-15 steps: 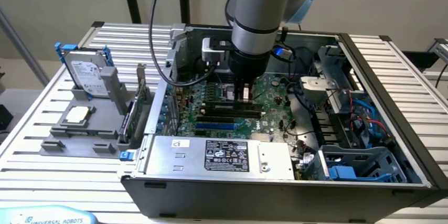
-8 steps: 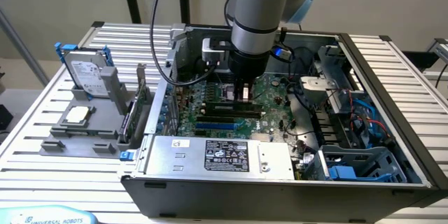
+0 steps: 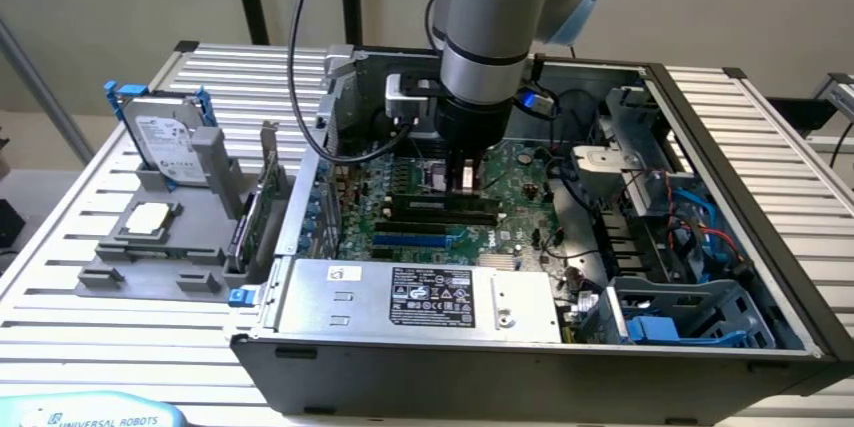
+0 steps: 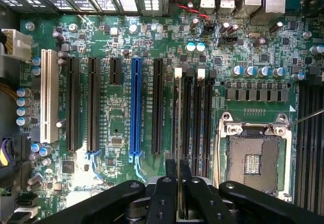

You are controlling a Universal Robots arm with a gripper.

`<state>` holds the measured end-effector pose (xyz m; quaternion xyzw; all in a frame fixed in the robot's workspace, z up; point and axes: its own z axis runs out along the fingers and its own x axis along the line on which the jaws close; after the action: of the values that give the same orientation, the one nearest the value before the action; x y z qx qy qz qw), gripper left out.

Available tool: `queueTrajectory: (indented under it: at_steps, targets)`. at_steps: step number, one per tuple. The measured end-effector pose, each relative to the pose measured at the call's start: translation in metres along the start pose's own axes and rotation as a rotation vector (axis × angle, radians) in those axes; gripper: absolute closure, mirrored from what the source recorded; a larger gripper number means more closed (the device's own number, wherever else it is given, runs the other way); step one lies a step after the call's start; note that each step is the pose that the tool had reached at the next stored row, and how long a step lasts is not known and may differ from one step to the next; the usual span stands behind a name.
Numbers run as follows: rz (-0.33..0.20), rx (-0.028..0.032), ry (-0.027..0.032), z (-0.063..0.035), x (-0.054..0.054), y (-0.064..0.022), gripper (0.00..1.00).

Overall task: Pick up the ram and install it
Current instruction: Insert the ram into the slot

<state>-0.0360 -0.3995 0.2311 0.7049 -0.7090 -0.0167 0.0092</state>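
One arm reached down into the open computer case (image 3: 747,247) that lay on the slatted tabletop (image 3: 80,347), its hand (image 3: 467,175) hanging low over the motherboard (image 3: 400,232). In the wrist view the hand (image 4: 179,193) had its two black fingers (image 4: 163,196) drawn close together, pinching the ram (image 4: 179,148) between them. The stick was seen edge-on there, a thin pale line running away from the fingers along the bank of black memory slots (image 4: 195,118) beside the empty processor socket (image 4: 251,155). It lay lined up with the slot nearest the long expansion slots, the blue one (image 4: 136,107) among them.

So the picking up looked done: the ram was off its rest and carried inside the case, held upright on its long edge. The installing was, in my judgement, only begun. The white latches (image 4: 177,73) at the far end of the slots could be seen (whether they stood open or shut I could not tell), and I could not tell either whether the stick's lower edge had entered the slot or hung just above it. Nothing showed it pressed home.

In the exterior view, at the exterior view's left, a grey holder (image 3: 160,237) on the tabletop carried a hard drive (image 3: 171,142) standing upright and a square silver processor chip (image 3: 150,217) lying flat, both well apart from the hand.
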Motion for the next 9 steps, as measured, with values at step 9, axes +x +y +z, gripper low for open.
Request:
queueTrajectory:
  at_steps: [9]
  targets:
    - [0.003,0.0000,0.0028,0.0033,-0.0005,0.0001,0.87]
